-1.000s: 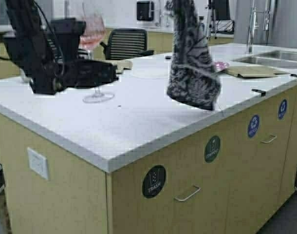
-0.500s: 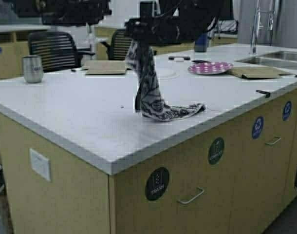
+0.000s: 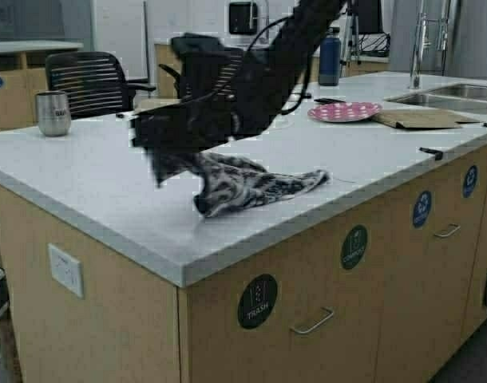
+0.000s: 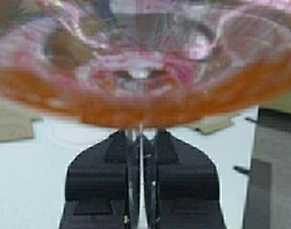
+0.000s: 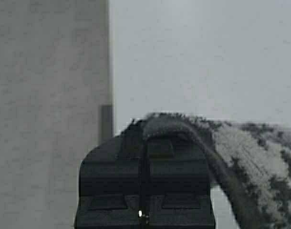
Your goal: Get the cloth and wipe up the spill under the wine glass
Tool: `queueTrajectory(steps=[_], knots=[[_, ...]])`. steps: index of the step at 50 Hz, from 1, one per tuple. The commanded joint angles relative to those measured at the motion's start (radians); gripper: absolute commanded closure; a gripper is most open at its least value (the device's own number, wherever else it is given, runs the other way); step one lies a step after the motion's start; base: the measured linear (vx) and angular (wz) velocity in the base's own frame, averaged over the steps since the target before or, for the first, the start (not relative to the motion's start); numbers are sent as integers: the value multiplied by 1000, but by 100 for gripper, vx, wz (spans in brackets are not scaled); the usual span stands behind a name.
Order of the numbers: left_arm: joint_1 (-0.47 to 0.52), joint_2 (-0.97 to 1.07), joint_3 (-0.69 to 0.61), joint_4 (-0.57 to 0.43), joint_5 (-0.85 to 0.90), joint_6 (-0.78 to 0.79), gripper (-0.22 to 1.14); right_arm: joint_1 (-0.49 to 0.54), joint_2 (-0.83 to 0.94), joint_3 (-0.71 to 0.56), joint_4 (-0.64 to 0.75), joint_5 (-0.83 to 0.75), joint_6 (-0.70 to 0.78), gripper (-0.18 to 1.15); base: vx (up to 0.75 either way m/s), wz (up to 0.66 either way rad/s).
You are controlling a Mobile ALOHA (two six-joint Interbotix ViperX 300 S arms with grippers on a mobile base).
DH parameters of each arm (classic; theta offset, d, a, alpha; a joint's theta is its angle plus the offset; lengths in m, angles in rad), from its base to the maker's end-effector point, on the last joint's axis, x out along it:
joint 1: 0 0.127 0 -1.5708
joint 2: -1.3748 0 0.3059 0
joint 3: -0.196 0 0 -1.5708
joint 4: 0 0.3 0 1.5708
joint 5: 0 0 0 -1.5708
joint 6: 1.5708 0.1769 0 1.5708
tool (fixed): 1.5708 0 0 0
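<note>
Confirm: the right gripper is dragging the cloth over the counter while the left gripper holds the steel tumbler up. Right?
Not quite. The left gripper is shut on the wine glass stem, as the left wrist view shows; the steel tumbler stands on the counter. The right gripper does hold the cloth on it.

Our right arm reaches low, our left gripper stays clamped out of sight of the high camera.

We stretch our right arm from the far right down toward the near left, its wrist bent low and level, and our right gripper (image 3: 160, 136) has its fingers pressed together on the cloth (image 3: 251, 182), as the right wrist view confirms (image 5: 143, 143). Our left arm does not show in the high view; in its own wrist view our left gripper (image 4: 140, 140) is clamped upright around the stem of the wine glass (image 4: 140, 76).
</note>
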Motion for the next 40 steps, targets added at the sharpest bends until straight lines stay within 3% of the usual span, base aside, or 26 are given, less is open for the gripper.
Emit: queueTrajectory(steps=[1,11,29,40], knots=[[-2,-25,-26,3,3,6,68,110,-15,-49,-14,-5,2,91,0,0],[-2,-9,-21,3,2,6,68,120,-25,-72,-14,-3,-6,91,0,0],[-2,89,6,3,-44,-6,68,-178,-77,124,17,-8,-3,92,0,0],[-2,192,60,3,-126,-8,68,-250,-74,164,17,-6,-11,92,0,0]])
